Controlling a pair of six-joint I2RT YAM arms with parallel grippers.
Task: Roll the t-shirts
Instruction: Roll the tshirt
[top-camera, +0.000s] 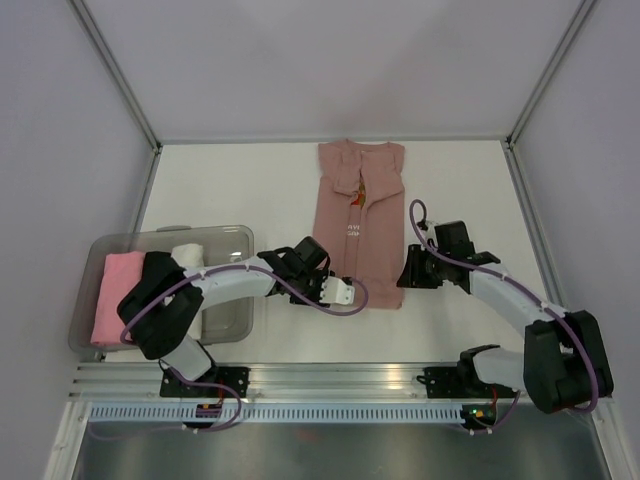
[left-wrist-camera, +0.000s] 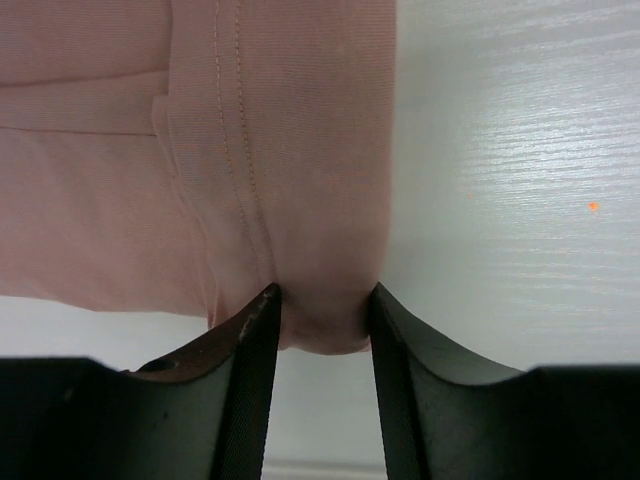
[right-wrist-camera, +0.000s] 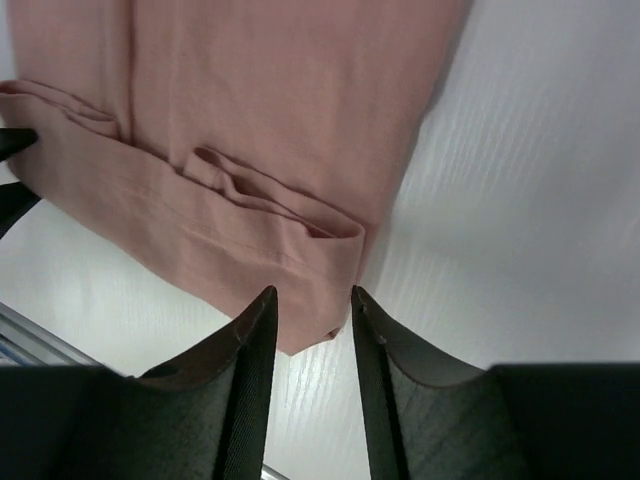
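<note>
A dusty-rose t-shirt (top-camera: 358, 235) lies flat on the white table, folded lengthwise into a narrow strip with the collar at the far end and a small print on the chest. My left gripper (top-camera: 343, 293) is at the near left corner of its hem. In the left wrist view it (left-wrist-camera: 323, 300) is still closing, with bunched cloth (left-wrist-camera: 300, 180) in the gap between the jaws. My right gripper (top-camera: 405, 280) is at the near right corner. In the right wrist view it (right-wrist-camera: 312, 300) is open at the hem corner (right-wrist-camera: 300, 270), and a small fold runs along the hem.
A clear plastic bin (top-camera: 228, 318) stands at the near left; it holds a rolled pink bundle (top-camera: 120, 295) and a white rolled cloth (top-camera: 187, 250). Grey walls and metal posts enclose the table. An aluminium rail (top-camera: 330, 380) runs along the near edge.
</note>
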